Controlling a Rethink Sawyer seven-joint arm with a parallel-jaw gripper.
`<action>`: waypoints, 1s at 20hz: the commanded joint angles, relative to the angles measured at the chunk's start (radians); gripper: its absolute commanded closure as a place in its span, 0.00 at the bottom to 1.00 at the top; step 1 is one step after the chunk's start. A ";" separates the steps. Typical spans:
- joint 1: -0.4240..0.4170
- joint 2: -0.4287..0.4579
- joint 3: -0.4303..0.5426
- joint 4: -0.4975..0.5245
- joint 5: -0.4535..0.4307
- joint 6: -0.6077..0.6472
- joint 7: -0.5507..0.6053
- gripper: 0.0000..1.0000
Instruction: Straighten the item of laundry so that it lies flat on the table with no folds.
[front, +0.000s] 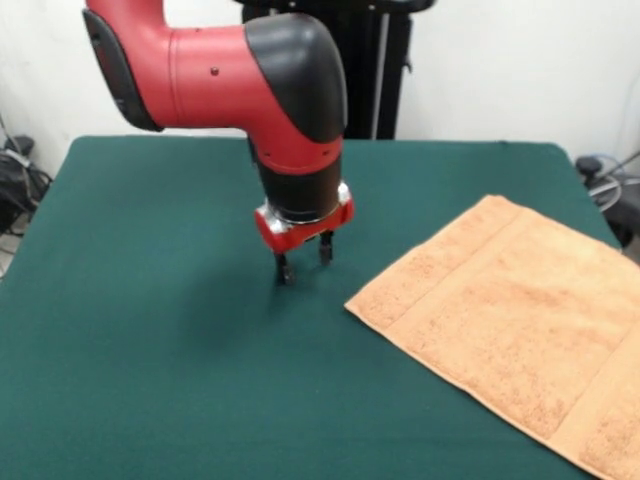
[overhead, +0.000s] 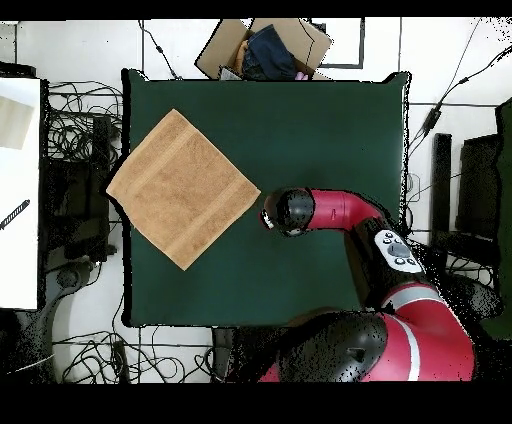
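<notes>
So from where I'm sitting the towel (front: 520, 330) looks pretty much done: it's spread out in one layer, turned like a diamond, with no folds I can spot. In the overhead view it sits around 9 o'clock on the green surface (overhead: 300, 120), one corner poking past the edge there. In the front view it's off at about 4 o'clock and runs out of frame, so I can't vouch for that far bit.

The hand (front: 304, 258) hangs just above bare felt, near the towel's closest corner but clearly apart from it. My guess is it's still moving there to stay clear of the cloth. The two short fingers (front: 283, 268) point straight down with a wide gap between them, nothing in the gap, not touching anything.
</notes>
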 joint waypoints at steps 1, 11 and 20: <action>-0.012 0.071 0.023 -0.052 -0.066 0.102 -0.091 0.00; -0.099 0.191 0.120 0.053 0.089 0.042 0.018 0.00; -0.142 0.239 0.170 0.057 0.150 0.069 -0.016 0.00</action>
